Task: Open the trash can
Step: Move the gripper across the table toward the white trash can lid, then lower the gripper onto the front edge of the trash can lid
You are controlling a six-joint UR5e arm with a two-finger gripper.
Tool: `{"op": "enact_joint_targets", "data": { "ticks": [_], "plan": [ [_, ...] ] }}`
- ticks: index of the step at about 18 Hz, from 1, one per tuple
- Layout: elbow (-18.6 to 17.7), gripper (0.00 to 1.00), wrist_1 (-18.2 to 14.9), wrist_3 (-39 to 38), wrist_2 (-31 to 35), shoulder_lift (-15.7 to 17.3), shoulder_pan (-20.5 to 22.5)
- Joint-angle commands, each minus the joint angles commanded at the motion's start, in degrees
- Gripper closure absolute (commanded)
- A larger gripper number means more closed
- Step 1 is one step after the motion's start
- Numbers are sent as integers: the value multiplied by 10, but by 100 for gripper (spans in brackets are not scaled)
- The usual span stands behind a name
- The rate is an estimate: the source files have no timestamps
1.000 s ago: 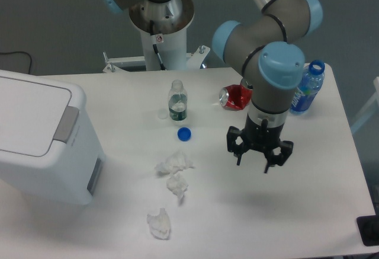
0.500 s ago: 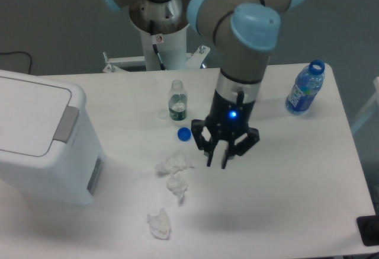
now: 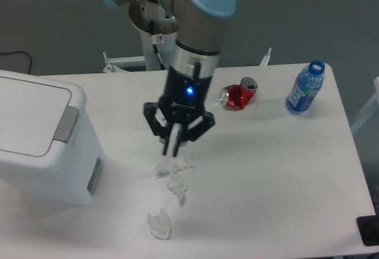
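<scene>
The trash can [image 3: 41, 137] is a large white boxy bin at the table's left edge, with its flat lid down and a grey tab [image 3: 67, 124] on the lid's right side. My gripper [image 3: 173, 150] hangs over the middle of the table, to the right of the bin and clear of it. Its fingers point down over crumpled tissues, empty. The camera looks down on it, and the fingertips show, standing close together.
Three crumpled white tissues [image 3: 173, 180] lie in a line below the gripper. A crushed red can [image 3: 237, 95] and a blue bottle [image 3: 302, 89] are at the back right. The arm hides the small clear bottle and the blue cap.
The arm has swept left across the table, from the right side to over the tissues, nearer the bin. It now covers the small bottle and uncovers the red can.
</scene>
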Motion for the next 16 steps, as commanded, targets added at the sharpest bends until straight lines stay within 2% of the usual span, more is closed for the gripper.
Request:
{"op": "enact_joint_targets", "data": {
  "ticks": [7, 10, 16],
  "plan": [
    [-1, 96, 1, 2, -9, 3, -56],
    [-1, 96, 0, 2, -60, 1, -58],
    [-4, 96, -6, 2, -64, 2, -60]
  ]
}}
